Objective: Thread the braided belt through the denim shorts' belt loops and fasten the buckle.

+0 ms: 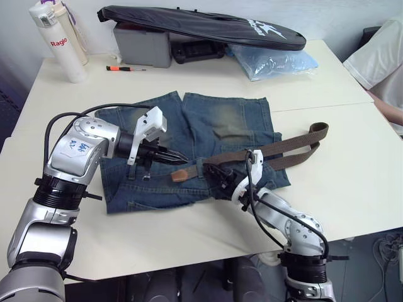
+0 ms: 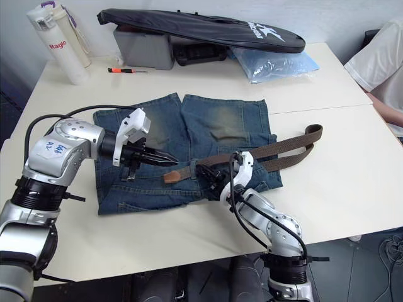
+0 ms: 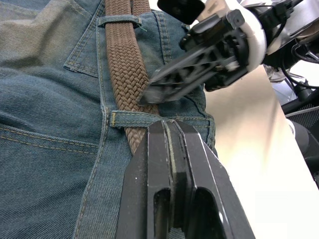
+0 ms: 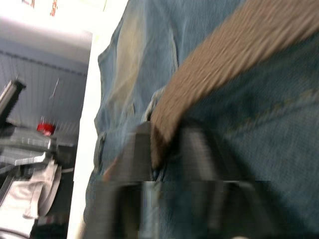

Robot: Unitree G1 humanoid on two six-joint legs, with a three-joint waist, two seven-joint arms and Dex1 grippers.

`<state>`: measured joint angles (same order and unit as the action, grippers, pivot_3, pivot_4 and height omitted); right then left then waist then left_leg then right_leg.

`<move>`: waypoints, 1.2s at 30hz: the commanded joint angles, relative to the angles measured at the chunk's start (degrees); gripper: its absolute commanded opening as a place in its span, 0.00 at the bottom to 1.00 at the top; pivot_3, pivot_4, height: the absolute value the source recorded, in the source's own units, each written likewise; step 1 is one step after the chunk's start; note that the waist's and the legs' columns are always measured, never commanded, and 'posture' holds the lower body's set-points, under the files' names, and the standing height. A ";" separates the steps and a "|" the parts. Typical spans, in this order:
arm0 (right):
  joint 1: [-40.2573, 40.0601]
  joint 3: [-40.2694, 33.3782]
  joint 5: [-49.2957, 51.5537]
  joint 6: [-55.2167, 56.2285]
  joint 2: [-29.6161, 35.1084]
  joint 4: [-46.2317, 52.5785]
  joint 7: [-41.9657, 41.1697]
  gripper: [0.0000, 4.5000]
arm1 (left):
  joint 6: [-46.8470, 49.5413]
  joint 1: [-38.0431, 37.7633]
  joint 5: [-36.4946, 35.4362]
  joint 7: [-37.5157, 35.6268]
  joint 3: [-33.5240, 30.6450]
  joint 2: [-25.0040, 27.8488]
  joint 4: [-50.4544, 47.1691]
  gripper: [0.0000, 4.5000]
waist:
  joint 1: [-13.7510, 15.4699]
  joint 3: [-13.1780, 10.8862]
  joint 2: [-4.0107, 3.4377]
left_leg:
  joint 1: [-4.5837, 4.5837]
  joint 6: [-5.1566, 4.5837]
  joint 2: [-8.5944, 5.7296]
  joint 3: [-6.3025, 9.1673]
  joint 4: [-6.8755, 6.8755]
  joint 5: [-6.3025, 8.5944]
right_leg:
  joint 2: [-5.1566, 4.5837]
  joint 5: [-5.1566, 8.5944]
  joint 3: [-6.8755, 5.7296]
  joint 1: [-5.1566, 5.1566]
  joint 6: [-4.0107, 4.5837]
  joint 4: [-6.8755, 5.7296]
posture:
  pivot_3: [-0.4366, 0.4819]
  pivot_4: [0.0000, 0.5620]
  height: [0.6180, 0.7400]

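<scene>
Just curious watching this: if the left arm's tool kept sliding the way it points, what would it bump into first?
Probably the tan tip of the braided belt, just ahead of the shut left tool on the denim shorts; beyond that, the right tool.

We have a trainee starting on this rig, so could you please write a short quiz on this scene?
1. True or false: the belt passes under a belt loop on the shorts.
2. Which gripper is pinching the belt: A left, B right?
3. What small tool lies near the white bottle?

Key:
1. True.
2. B: the right gripper holds the strap; the left gripper is shut near the tan tip.
3. An orange-handled screwdriver.
</scene>
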<state>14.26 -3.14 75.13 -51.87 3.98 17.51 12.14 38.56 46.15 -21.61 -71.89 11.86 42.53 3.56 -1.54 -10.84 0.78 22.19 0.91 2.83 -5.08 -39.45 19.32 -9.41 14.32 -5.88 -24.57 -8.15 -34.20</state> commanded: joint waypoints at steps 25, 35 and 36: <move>4.51 -1.31 -13.35 -10.53 52.55 17.91 -32.85 1.00 | -25.77 -2.38 10.98 -4.34 2.44 -2.01 2.89 0.30 | 2.99 -0.02 -0.01 | 0.19 -0.16 0.00 -0.06 -0.36 0.09 | -0.01 -0.16 -0.01 0.02 -0.05 0.16 | 0.48 0.27 1.00; 4.43 -2.15 -16.12 -11.41 51.24 17.58 -32.00 1.00 | -36.36 -3.68 17.41 -1.99 4.94 -3.74 6.32 0.59 | 3.06 -0.02 0.00 | 0.24 -0.21 0.00 -0.05 -0.49 0.12 | -0.01 -0.22 -0.02 0.03 -0.06 0.19 | 0.48 0.27 1.00; 4.46 -2.24 -16.38 -11.48 51.11 17.53 -31.92 1.00 | -37.67 -3.58 18.52 -1.53 5.24 -3.86 7.23 0.59 | 3.04 -0.02 0.00 | 0.24 -0.21 0.00 -0.06 -0.50 0.12 | -0.01 -0.23 -0.02 0.04 -0.07 0.18 | 0.48 0.27 1.00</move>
<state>18.89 -3.10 59.40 -63.14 55.34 33.91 -19.99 3.35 42.26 -4.88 -74.41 17.08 38.52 10.04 1.50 -10.86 0.77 22.43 0.70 2.83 -5.14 -39.95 19.44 -9.42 14.08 -5.90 -24.53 -8.21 -34.02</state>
